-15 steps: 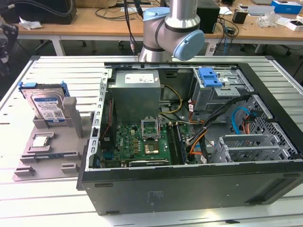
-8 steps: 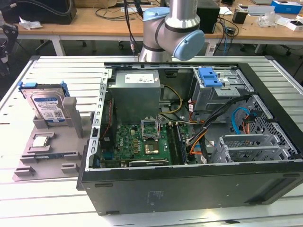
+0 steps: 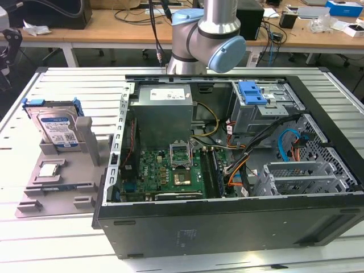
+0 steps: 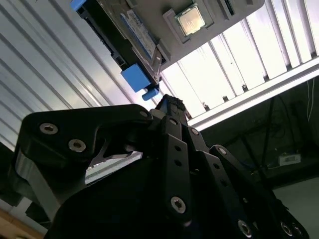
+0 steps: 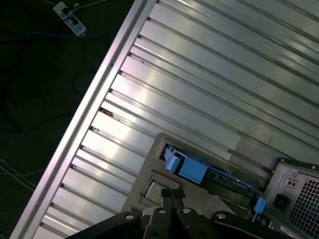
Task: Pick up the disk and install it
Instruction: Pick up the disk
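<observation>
Black computer case (image 3: pixel 216 230) is seen opened on a ribbed aluminium table (image 3: pixel 68 85), disk (image 3: pixel 57 129) propped at the exterior view's left, wooden desks (image 3: pixel 114 25) beyond. The gripper (image 4: pixel 168 102) is shut.

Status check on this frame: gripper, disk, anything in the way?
Gripper off the disk. Disk propped in grey fixture, exterior view's left of the case. Chip lies beside it, apart.

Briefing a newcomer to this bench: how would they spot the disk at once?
To the exterior view's left of the open black computer case lies a grey holder tray. The disk stands propped at its far end. Unlike the small square processor chip lying flat in front of it, it is larger, with a white-and-blue label and blue rails.
</observation>
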You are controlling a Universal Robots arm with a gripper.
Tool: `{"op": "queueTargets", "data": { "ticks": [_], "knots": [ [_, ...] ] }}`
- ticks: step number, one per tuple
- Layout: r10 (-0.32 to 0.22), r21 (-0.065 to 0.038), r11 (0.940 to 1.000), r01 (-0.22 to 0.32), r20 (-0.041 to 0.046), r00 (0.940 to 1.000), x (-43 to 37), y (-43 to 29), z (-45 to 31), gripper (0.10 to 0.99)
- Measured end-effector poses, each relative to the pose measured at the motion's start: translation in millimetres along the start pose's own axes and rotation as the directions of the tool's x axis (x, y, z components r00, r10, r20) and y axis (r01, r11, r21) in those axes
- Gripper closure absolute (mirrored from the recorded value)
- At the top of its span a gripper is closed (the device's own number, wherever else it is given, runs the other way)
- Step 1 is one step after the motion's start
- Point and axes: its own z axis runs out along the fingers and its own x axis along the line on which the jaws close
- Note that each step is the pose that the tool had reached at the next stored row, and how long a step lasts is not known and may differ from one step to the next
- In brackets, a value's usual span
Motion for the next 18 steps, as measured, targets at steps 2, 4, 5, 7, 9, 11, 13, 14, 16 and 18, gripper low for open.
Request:
{"op": "queueTargets", "data": {
  "ticks": [2, 4, 5, 7, 9, 11, 13, 14, 16, 18],
  "knots": [
    [-0.016, 0.000, 0.9999, 0.016, -0.0007, 0.9999, 0.0, 0.0, 0.0, 0.980],
    [-0.034, -0.001, 0.9994, 0.034, -0.0015, 0.9994, 0.0, 0.0, 0.0, 0.980],
    [-0.049, -0.001, 0.9988, 0.049, -0.0021, 0.9988, 0.0, 0.0, 0.0, 0.980],
    [-0.071, -0.002, 0.9975, 0.071, -0.0030, 0.9975, 0.0, 0.0, 0.0, 0.980],
    [-0.092, -0.002, 0.9958, 0.092, -0.0039, 0.9958, 0.0, 0.0, 0.0, 0.980],
    [-0.110, -0.003, 0.9939, 0.110, -0.0047, 0.9939, 0.0, 0.0, 0.0, 0.980],
    [-0.128, -0.003, 0.9918, 0.128, -0.0054, 0.9918, 0.0, 0.0, 0.0, 0.980],
    [-0.141, -0.004, 0.9901, 0.141, -0.0060, 0.9901, 0.0, 0.0, 0.0, 0.980],
    [-0.162, -0.004, 0.9868, 0.162, -0.0067, 0.9868, 0.0, 0.0, 0.0, 0.980],
    [-0.179, -0.005, 0.9838, 0.179, -0.0074, 0.9837, 0.0, 0.0, 0.0, 0.980]
  ]
}}
